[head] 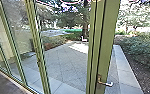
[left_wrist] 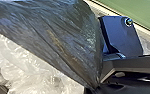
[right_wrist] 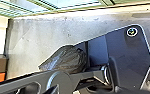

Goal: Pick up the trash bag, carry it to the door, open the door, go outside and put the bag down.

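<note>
We have the trash bag (left_wrist: pixel 63 27) up at the left gripper (left_wrist: pixel 94 88), its dark film drawn into a tight gather there, and we take its jaws to be clenched on that neck. For the right jaws, we cannot tell whether they are released or clenched. The bag's dark bulk also shows in the right wrist view, above or near the indoor floor (right_wrist: pixel 43 32); we cannot tell if it touches.

Ahead of us stands the green-framed door (head: pixel 108 37) with its lever handle (head: pixel 108 84), the paving (head: pixel 63 58) lying beyond; whether the door is ajar we cannot make out.

We judge the carrying well along, with the doorway the risky part. The thin film could stretch or tear at the neck if the load swings, and a loose pinch could let it slip. If we pass too near the frame, the full bag may snag on the handle or be squeezed against the edge. A door swinging back could catch it too, and the sill (head: pixel 21 87) could jolt us as we roll over
</note>
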Available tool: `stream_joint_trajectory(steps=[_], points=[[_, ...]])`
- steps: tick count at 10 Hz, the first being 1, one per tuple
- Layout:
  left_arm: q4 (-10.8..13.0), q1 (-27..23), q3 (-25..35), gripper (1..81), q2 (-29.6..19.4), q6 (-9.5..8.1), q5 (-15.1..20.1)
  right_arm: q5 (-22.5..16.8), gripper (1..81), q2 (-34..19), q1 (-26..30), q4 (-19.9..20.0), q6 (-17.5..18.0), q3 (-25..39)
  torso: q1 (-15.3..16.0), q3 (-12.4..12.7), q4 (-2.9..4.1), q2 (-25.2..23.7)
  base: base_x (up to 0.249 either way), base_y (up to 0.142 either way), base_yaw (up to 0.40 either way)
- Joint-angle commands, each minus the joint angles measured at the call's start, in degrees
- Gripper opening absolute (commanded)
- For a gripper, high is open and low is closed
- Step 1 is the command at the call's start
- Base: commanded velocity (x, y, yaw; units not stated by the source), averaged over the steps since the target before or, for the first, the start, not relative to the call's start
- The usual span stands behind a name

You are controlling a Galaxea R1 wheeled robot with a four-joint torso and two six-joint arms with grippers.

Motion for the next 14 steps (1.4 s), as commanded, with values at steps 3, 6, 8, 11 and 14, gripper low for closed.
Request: stream_joint_trajectory(steps=[3,6,8,11,14], points=[[-0.32,-3.01,0.06,1.0,0.32,0.0,3.52,-2.42,81.1,-16.2,11.53,2.68,0.18,16.41,0.0,0.0,0.0,0.0,0.0,0.0,0.0],[-0.32,-3.01,0.06,1.0,0.58,0.01,3.52,-3.64,81.1,-23.12,17.51,7.74,0.18,22.55,0.0,0.0,0.0,0.0,0.0,0.0,0.0],[0.03,-3.09,0.06,1.0,1.11,0.09,3.52,-5.85,81.1,-26.04,22.6,12.69,0.18,24.85,0.0,0.0,0.0,0.0,0.0,0.0,0.0],[-0.41,-3.09,0.06,1.0,0.93,-0.08,3.52,-12.44,81.1,-27.45,32.81,20.43,0.53,26.25,0.0,0.0,0.0,0.0,0.0,0.0,0.0],[-0.5,-2.92,-0.03,1.0,0.76,-0.26,3.52,-21.38,81.1,-29.21,44.05,26.65,1.14,24.95,0.0,0.0,0.0,0.0,0.0,0.0,0.0]])
